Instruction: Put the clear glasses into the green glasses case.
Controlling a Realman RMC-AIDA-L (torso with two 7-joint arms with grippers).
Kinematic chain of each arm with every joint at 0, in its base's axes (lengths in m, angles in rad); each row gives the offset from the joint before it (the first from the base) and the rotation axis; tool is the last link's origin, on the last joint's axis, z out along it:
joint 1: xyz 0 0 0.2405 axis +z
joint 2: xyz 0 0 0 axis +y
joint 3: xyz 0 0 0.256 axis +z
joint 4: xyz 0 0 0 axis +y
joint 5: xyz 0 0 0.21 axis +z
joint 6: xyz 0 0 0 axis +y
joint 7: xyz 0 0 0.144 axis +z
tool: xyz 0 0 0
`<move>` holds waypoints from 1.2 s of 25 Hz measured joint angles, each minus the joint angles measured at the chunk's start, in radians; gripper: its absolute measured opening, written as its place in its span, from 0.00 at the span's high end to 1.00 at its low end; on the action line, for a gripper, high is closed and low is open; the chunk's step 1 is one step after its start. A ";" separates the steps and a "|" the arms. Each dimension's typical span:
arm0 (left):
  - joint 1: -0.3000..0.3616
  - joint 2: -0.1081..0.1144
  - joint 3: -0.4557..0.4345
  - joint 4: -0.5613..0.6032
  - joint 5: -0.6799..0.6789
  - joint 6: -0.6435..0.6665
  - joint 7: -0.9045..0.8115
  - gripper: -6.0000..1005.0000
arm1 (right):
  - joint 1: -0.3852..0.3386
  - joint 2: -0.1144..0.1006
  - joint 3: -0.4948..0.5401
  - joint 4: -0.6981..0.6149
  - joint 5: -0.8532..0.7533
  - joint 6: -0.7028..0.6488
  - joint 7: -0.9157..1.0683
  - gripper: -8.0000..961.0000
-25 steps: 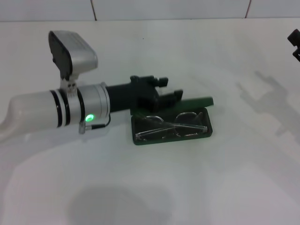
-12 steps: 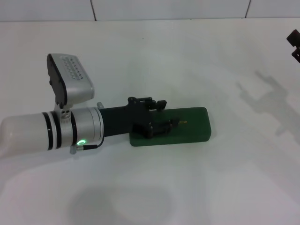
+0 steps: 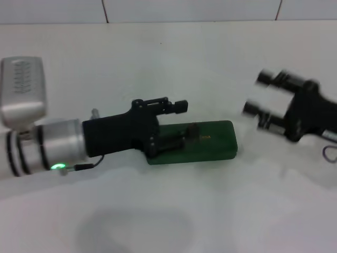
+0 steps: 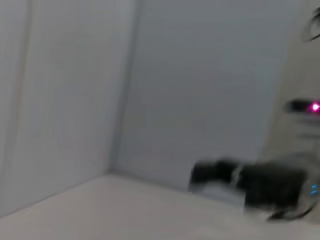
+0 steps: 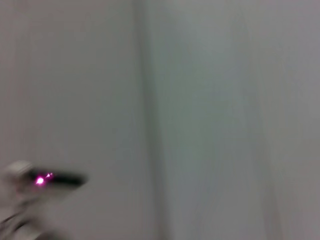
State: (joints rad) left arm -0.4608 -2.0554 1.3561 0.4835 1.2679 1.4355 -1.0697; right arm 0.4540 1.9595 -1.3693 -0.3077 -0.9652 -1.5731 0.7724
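Observation:
The green glasses case [image 3: 216, 143] lies shut on the white table in the head view, gold lettering on its lid. The clear glasses are hidden. My left gripper [image 3: 184, 121] reaches in from the left, open; one finger [image 3: 188, 136] hovers over the lid's left part and the other is above the case's far edge. My right gripper [image 3: 258, 94] hovers to the right of the case, open and blurred, with nothing between its fingers. The left wrist view shows the right gripper [image 4: 220, 175] farther off as a dark blurred shape.
The white table [image 3: 174, 211] spreads in front of the case, with a tiled wall [image 3: 189, 9] behind. The right wrist view shows only pale wall and a small magenta light [image 5: 40, 180].
One second ago the case stood open with the clear glasses inside; the lid then came down. Since then the left arm drew back slightly leftward, and the right gripper swung in from the far right.

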 joint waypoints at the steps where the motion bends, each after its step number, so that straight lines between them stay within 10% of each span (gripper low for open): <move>1: 0.002 0.011 -0.002 -0.002 0.000 0.037 0.000 0.39 | 0.013 -0.009 -0.011 -0.006 -0.040 -0.006 0.021 0.30; 6: 0.052 0.054 -0.008 -0.002 -0.005 0.204 0.040 0.39 | 0.056 -0.015 -0.017 -0.014 -0.201 -0.023 0.065 0.30; 30: 0.133 0.034 -0.063 0.005 0.031 0.229 0.192 0.20 | 0.080 0.011 -0.015 -0.056 -0.275 -0.008 0.064 0.30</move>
State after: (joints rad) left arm -0.3281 -2.0218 1.2931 0.4886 1.2994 1.6648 -0.8780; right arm 0.5337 1.9704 -1.3844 -0.3632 -1.2401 -1.5808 0.8360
